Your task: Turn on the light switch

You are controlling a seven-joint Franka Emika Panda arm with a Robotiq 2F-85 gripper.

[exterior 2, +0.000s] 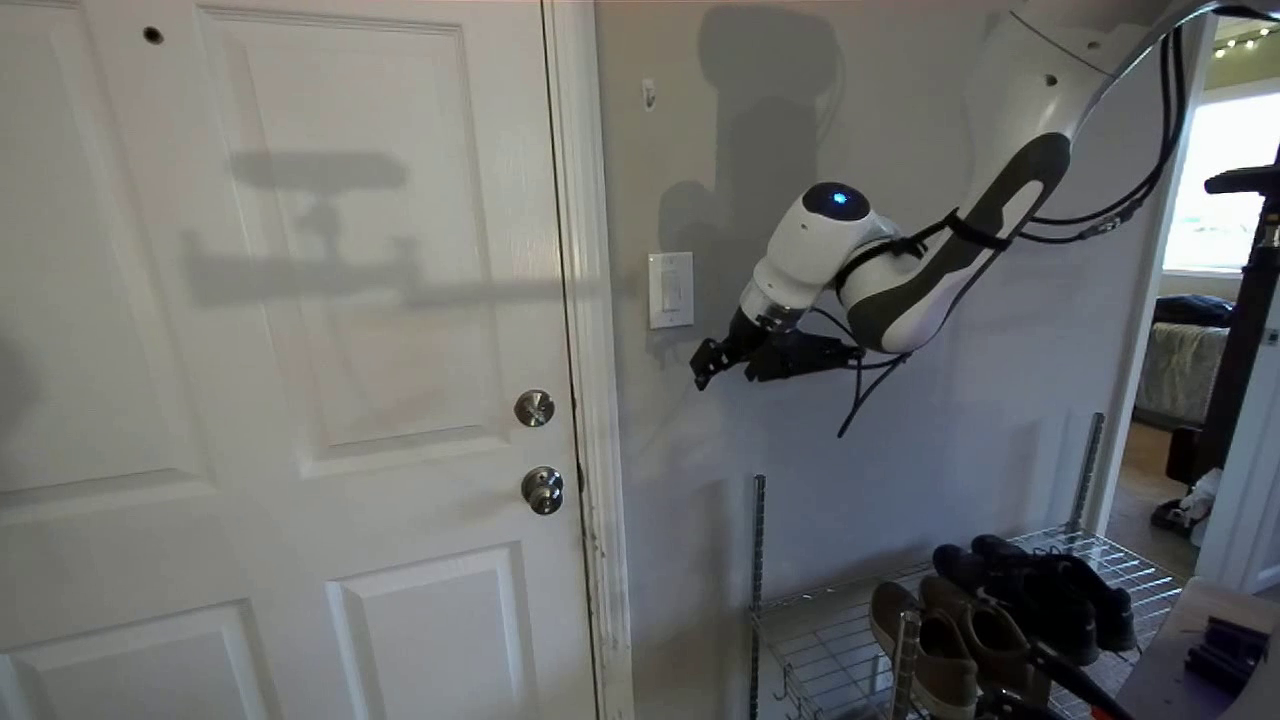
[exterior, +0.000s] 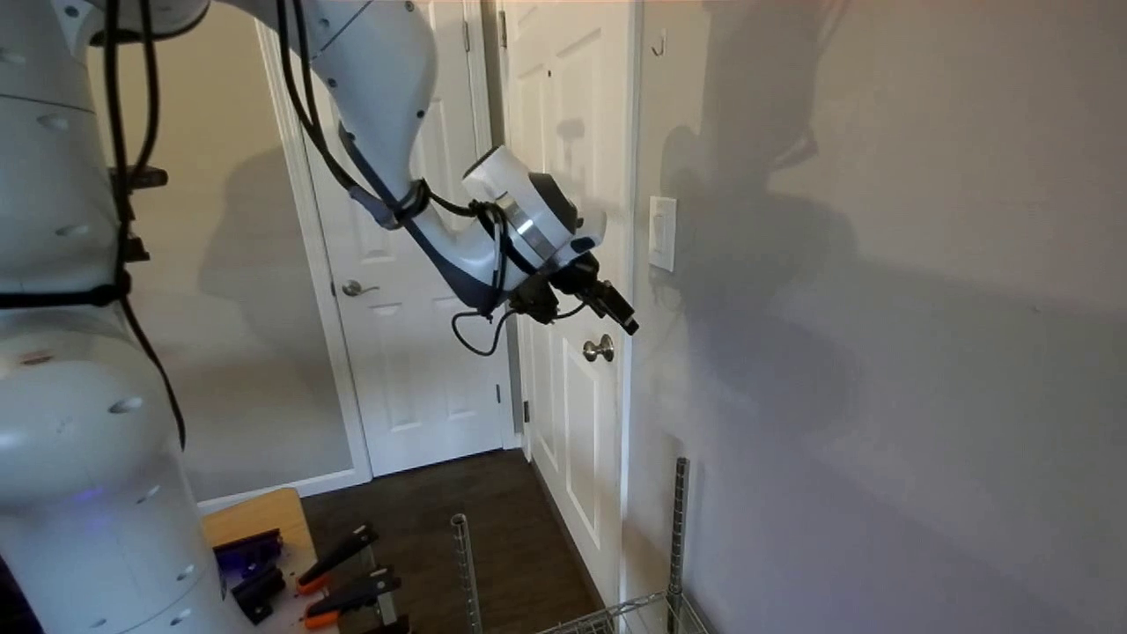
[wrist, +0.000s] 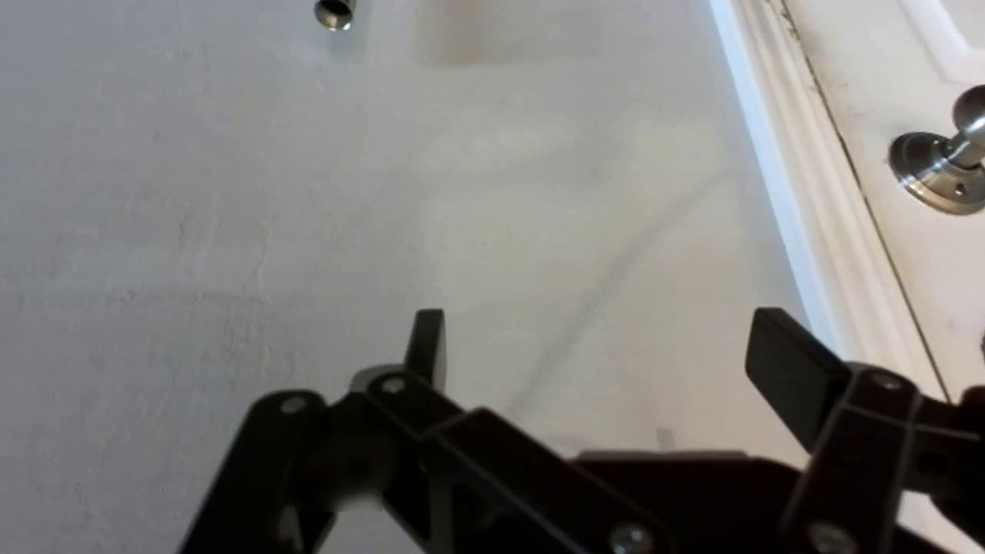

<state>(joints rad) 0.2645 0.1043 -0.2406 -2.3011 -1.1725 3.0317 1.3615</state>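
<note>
White-painted trim [exterior 2: 592, 350] forms the upright edge between a panelled door [exterior 2: 400, 550] and the pale grey wall [exterior 2: 660, 430] before which I hold the arm [exterior 2: 1035, 165]. In the wrist view, my gripper [wrist: 600, 350] stands with its two fingers [wrist: 793, 377] spread wide, wall surface showing between them; one finger overlaps the trim there. In an exterior view, bare wall separates the gripper from the trim, and below it open room extends down to a wire shelf [exterior 2: 830, 640] bearing shoes [exterior 2: 1000, 625], with metal posts [exterior 2: 757, 540] rising from its edges.

The light switch [exterior 2: 671, 290] is mounted on the wall near the trim, higher than my gripper and apart from it in both exterior views. How far the fingers stand off the wall I cannot judge. The light switch consists of a white, upright rectangular plate with a narrow rocker at its centre; whether the rocker is set to on or off I cannot tell. A shadow [exterior: 766, 264] darkens the wall just beside the plate.
</note>
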